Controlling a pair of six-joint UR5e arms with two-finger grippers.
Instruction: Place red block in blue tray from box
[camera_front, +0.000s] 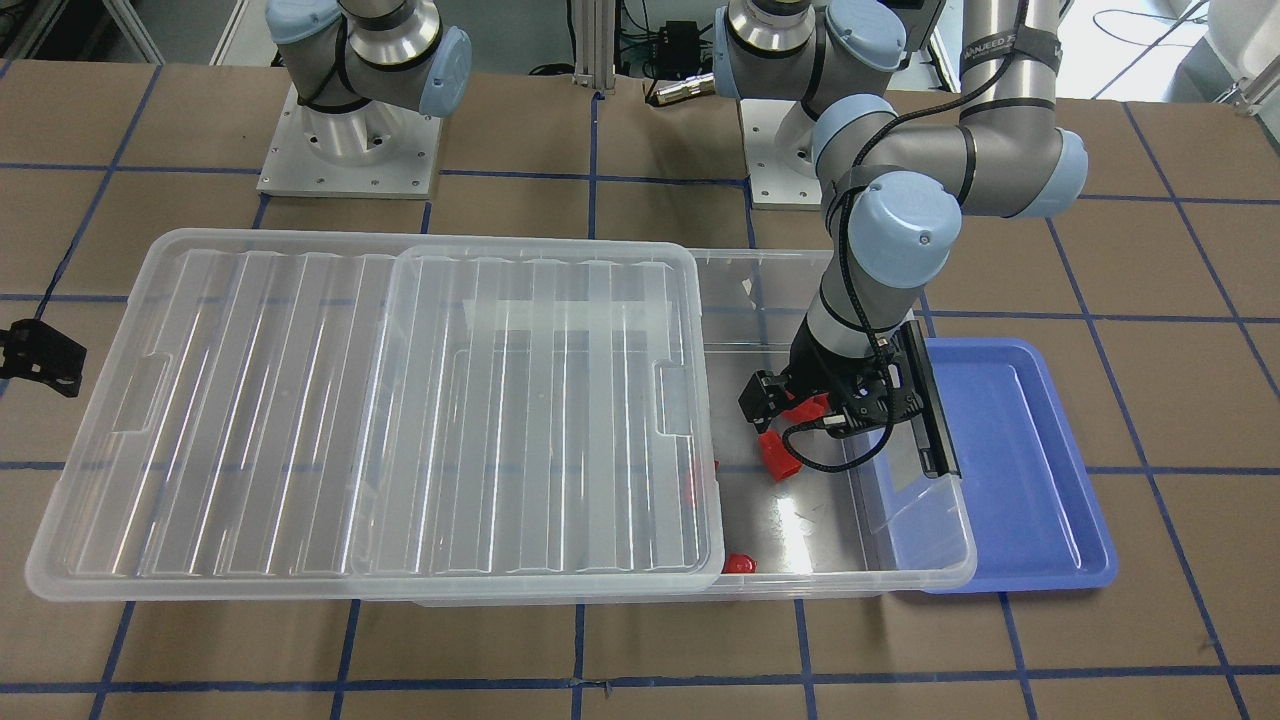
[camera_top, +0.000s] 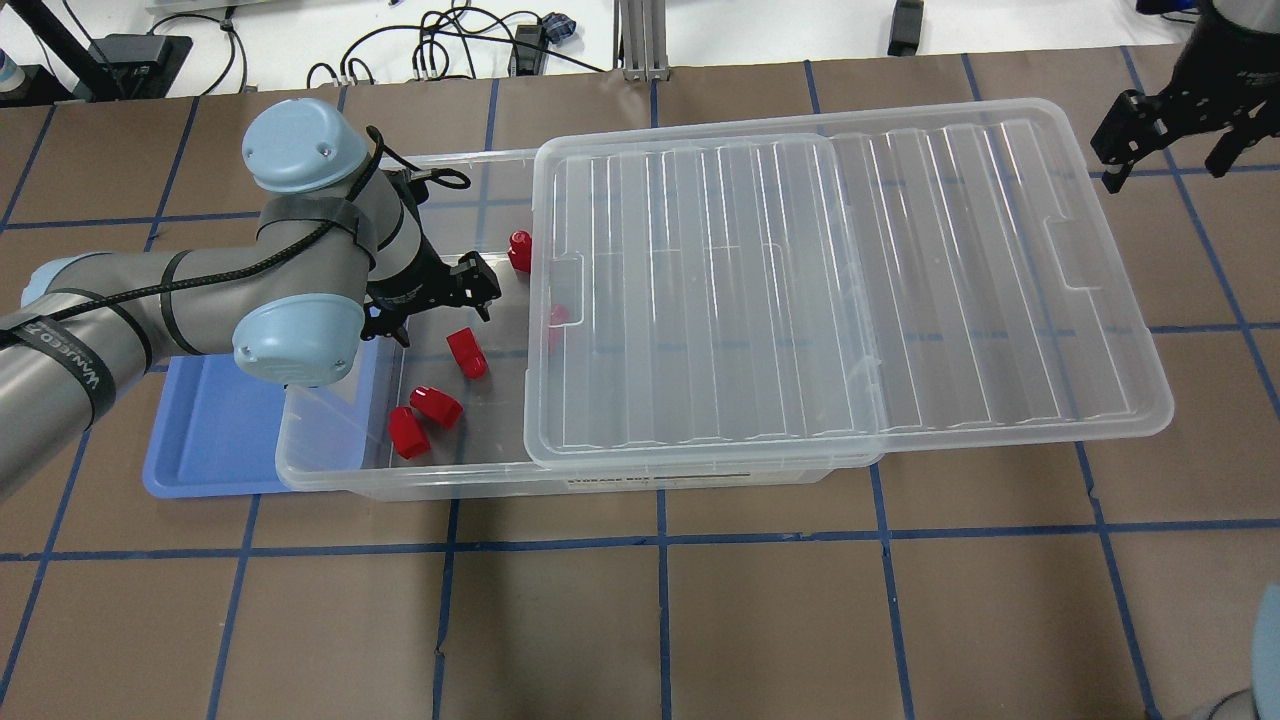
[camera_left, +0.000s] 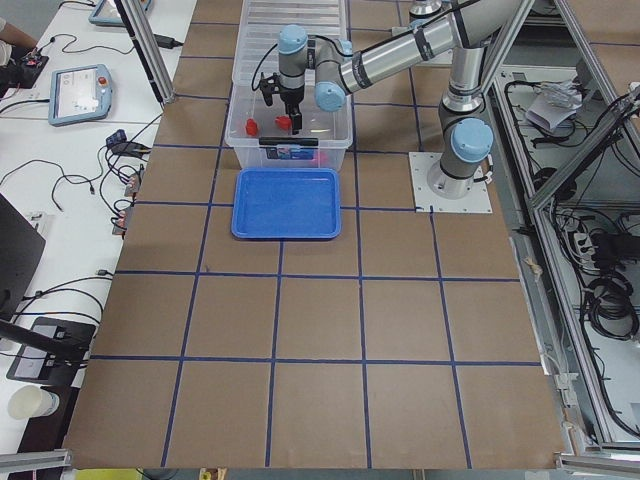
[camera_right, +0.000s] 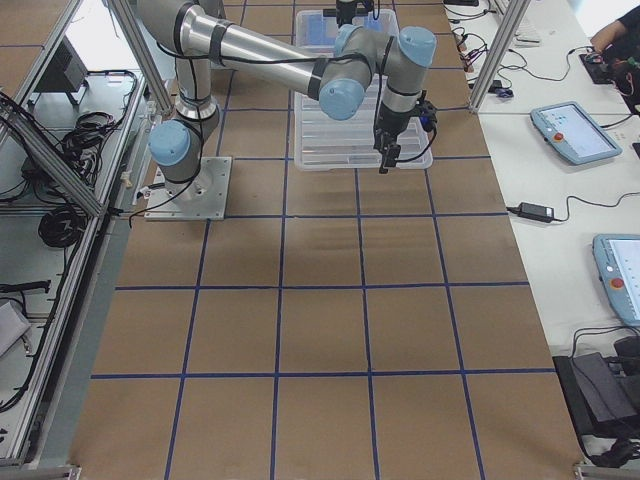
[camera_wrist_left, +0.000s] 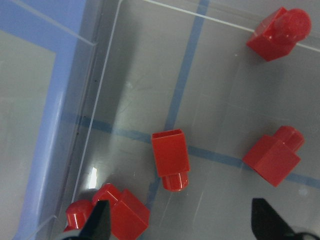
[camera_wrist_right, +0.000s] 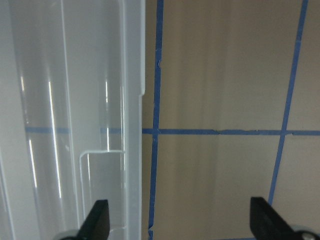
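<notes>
Glossy red block (camera_wrist_left: 170, 157) on its side, round stud, seemingly hollow base, left gripper (camera_wrist_left: 177, 222) and right gripper (camera_wrist_right: 177, 222) jaws spread

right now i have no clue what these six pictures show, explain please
Two robot arms stand at a table, each ending in a two-finger gripper. Four pictures come from fixed cameras: facing the robot, over its shoulders, and at each table end. Two come from wrist cameras. On the table is a clear box, its lid slid aside, with loose red blocks in the open end and a blue tray beside it. The left gripper hovers open over the blocks; the right gripper hangs open past the lid's other end. Nothing is held.
</notes>
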